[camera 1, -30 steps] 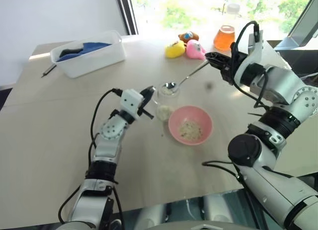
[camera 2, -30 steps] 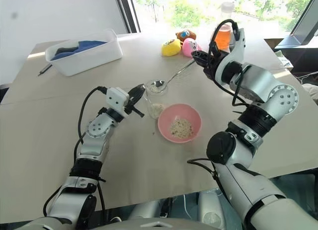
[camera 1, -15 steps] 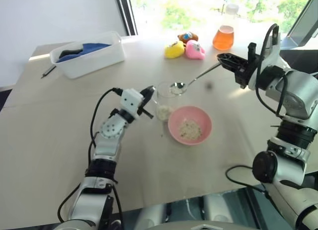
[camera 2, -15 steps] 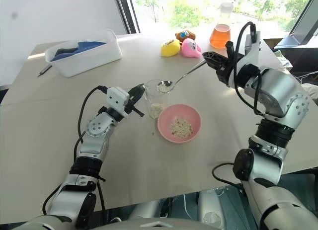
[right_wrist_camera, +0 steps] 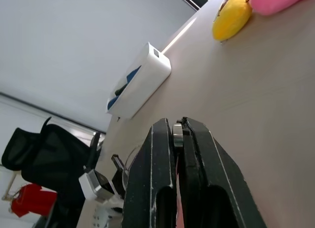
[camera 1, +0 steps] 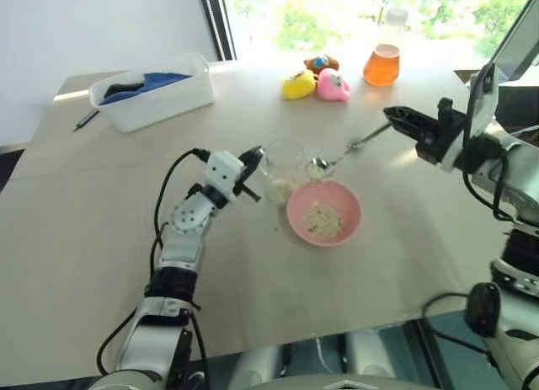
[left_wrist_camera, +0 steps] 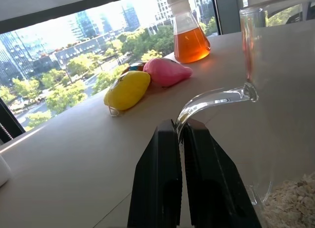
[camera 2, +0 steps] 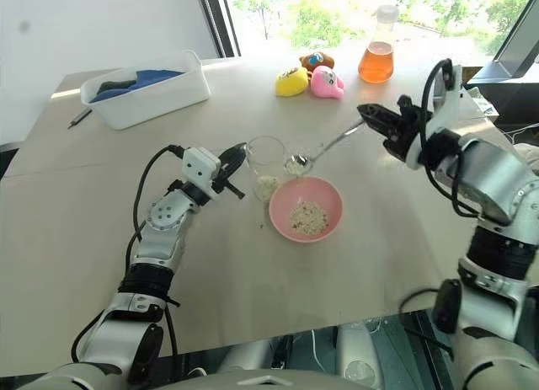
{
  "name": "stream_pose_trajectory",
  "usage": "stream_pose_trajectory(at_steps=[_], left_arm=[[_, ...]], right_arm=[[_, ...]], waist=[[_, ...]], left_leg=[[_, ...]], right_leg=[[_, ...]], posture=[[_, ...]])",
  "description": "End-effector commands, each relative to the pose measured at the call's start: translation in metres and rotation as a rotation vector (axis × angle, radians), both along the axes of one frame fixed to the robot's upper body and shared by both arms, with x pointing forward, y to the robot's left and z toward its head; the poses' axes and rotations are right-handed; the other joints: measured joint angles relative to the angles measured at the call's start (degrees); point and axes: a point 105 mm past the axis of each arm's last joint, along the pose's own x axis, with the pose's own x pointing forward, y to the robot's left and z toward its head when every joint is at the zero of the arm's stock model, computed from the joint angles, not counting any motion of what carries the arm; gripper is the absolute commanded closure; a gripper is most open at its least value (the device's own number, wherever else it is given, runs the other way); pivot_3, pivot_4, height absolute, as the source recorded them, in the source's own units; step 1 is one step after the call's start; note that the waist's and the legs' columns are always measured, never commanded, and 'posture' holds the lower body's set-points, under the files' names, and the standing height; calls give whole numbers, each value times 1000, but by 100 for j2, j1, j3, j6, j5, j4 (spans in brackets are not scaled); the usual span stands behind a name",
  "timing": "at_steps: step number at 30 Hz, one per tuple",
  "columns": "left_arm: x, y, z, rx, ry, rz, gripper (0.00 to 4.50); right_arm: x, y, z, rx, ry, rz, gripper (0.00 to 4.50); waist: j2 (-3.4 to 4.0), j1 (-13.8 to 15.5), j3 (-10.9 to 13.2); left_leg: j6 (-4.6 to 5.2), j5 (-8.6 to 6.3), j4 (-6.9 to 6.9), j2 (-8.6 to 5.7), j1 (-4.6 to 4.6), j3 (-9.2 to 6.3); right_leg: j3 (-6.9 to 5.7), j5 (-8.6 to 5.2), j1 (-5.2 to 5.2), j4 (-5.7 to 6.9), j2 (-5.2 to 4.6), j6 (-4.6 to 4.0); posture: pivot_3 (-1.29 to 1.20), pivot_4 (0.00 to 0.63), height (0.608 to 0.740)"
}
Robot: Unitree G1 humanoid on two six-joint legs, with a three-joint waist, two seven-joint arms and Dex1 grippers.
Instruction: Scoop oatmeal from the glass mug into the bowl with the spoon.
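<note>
Since 1 second ago the spoon [camera 2: 324, 148], loaded with oatmeal [camera 2: 294, 164], has been carried out of the glass mug [camera 2: 265, 164] toward the right and lowered, and the right arm has swung outward.

The spoon's bowl is now held just over the far rim of the pink bowl [camera 2: 328, 195], just right of the mug, with the long handle running up and right to the right tool [camera 2: 368, 114], whose fingers are pinched on the handle's end. A short move nearer and a tilt would probably be needed to tip the load in.

The left tool [left_wrist_camera: 180, 139] is pressed together on the mug's handle [left_wrist_camera: 216, 97], steadying it. Oatmeal remains in the mug's bottom, and a small heap lies in the pink bowl on the tabletop [camera 2: 84, 213].
</note>
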Motion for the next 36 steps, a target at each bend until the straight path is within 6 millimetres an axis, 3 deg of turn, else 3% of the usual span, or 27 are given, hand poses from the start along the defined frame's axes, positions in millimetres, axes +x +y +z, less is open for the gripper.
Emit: stream_pose_trajectory(at_steps=[1,9,18,23,36], left_arm=[[-2,2,-7,30,13,-3,4451],[-2,1,-8,30,17,-2,4451],[-3,0,-10,25,20,-6,4451],[-2,-3,-9,22,19,-10,4451],[-5,1,-12,16,43,0,4451]], right_arm=[[-13,7,9,-39,-70,74,4500],[-27,28,3,-368,-154,175,4500],[-34,42,22,-589,-363,235,4500],[-33,48,28,-674,-441,246,4500],[-31,61,33,-633,-486,269,4500]], waist=[[0,0,0],[-2,11,-1],[-4,48,-2],[-5,62,-2],[-8,161,-3]], left_leg=[[0,0,0,1,1,1],[1,-1,0,1,2,0],[1,-1,1,1,-1,-1],[1,-1,1,1,-1,-2],[0,-1,1,0,-2,-5]], right_leg=[[1,0,0,1,0,0],[0,0,3,-3,-1,0],[-4,0,3,-8,-2,0],[-3,0,2,-8,-3,0],[-8,0,2,-11,-5,0]], posture=[[0,150,740],[0,150,740],[0,150,740],[0,150,740],[0,150,740]])
